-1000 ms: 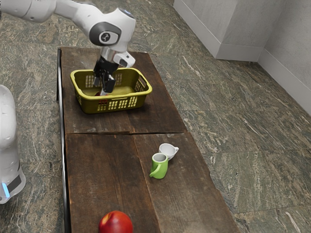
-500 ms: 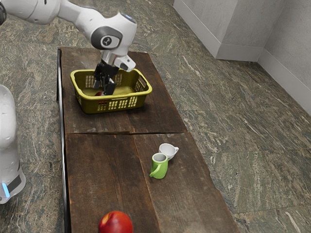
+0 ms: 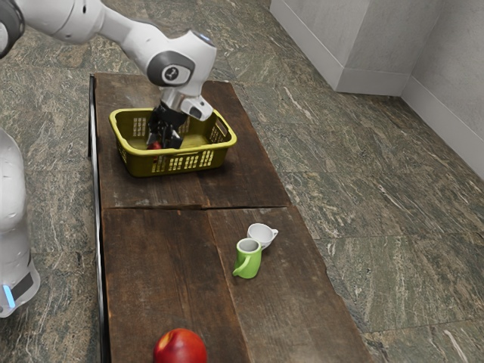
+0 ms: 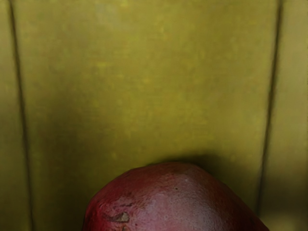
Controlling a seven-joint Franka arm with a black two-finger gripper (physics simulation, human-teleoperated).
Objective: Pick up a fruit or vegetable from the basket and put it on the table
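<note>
Fruit (image 4: 168, 202), one, in one basket (image 3: 134, 162); one outside fruit (image 3: 180, 349); fingers (image 3: 175, 141) gripping? I cannot tell.

Exterior view: you're looking steeply down from the arm's (image 3: 125, 30) side, well back, along the desk (image 3: 151, 265) | Wrist view: you're facing the basket's (image 3: 136, 163) inside, close | Both: you're sharing basket, red fruit (image 4: 168, 202)

One table (image 3: 159, 265), one basket (image 3: 181, 153), two mugs (image 3: 247, 263), two fruits (image 3: 180, 349)

The yellow basket (image 3: 136, 162) barred sideways passage with its walls, its top open. Room lay between it and the green mug (image 3: 247, 265) and white cup (image 3: 262, 234).
</note>
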